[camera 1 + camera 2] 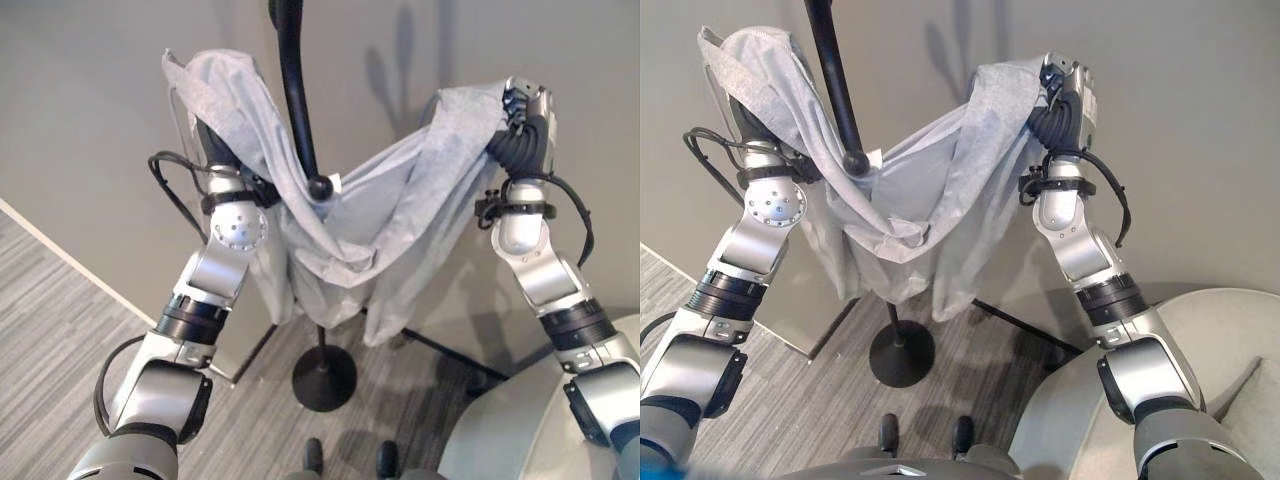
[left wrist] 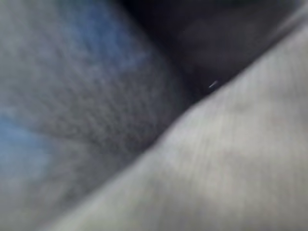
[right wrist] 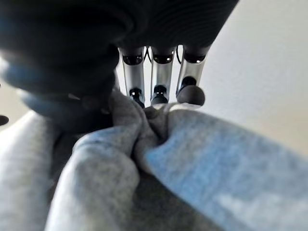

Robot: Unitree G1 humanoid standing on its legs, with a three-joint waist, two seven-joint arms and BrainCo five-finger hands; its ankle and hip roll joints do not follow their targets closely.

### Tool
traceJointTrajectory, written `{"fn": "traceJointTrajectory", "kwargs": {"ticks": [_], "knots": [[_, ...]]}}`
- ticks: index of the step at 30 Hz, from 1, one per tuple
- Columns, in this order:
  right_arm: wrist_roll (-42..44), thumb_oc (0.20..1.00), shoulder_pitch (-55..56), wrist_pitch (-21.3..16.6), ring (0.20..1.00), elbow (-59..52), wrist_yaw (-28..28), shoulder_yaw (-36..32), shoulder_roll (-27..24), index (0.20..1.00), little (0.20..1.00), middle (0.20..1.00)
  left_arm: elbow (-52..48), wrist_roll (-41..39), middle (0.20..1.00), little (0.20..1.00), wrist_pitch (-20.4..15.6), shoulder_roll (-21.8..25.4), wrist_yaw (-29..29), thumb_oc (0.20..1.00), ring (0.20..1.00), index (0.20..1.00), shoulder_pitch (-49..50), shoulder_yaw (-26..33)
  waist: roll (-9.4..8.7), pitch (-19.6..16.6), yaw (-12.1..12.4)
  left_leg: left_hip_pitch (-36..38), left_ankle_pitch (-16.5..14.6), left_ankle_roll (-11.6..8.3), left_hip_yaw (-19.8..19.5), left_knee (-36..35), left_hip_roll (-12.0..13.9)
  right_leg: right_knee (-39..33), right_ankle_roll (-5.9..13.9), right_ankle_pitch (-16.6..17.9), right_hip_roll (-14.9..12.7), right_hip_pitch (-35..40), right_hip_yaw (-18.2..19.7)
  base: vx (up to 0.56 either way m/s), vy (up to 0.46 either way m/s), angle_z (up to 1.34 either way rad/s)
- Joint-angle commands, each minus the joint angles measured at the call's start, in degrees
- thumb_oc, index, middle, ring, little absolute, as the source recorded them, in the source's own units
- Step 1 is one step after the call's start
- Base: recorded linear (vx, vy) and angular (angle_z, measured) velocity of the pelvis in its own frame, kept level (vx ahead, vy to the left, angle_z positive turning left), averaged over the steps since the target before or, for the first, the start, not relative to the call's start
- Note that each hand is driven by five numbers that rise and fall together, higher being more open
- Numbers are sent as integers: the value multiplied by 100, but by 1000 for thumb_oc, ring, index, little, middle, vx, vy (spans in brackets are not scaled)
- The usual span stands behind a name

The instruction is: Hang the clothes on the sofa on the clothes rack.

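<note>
two hands raised, right hand (image 1: 1068, 85) pinching grey garment (image 1: 380, 210), left hand's grip hidden

Plain grey wall (image 1: 100, 100) at twelve o'clock; striped grey carpet (image 1: 60, 330) below; perhaps a pale sofa (image 1: 1230, 340) at four.

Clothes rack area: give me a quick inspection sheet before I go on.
Surface: grey carpet floor, pale strip along the wall.
Job's things: grey garment held up spread between both hands, sagging around the black clothes rack; a rack knob touches the fabric's middle.
Clutter: nothing seen.
Hands: right hand pinches bunched fabric; left hand is under the cloth, fingers hidden.
Cables: black cables loop along both arms near the wrists.
Surroundings: grey wall; pale sofa at the robot's right.
</note>
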Motion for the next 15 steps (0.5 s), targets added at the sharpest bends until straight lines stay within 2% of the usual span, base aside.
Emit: {"fn": "traceJointTrajectory", "kwargs": {"ticks": [1, 7, 15], "knots": [[-209, 200, 282, -189, 200, -309, -81, -508, 10, 200, 200, 200, 33, 261, 200, 200, -186, 123, 142, 200, 200, 200, -61, 329, 76, -638, 127, 320, -568, -491, 122, 29, 333, 71, 1036, -275, -557, 20, -59, 42, 42, 0], [-304, 200, 930, -335, 200, -971, 51, -871, 161, 200, 200, 200, -552, 265, 200, 200, -263, 44, 102, 200, 200, 200, 604, 823, 97, -640, 113, 347, -604, -472, 159, 29, 331, 71, 1042, -267, -594, 8, -54, 26, 33, -4], [-207, 200, 2290, -593, 200, -1776, 479, -1702, 113, 200, 200, 200, -1779, 298, 200, 200, -463, -108, -207, 200, 200, 200, 2220, 1870, 109, -592, 102, 360, -655, -443, 214, 29, 341, 71, 1052, -247, -640, -13, -89, 22, 27, -4]]}}
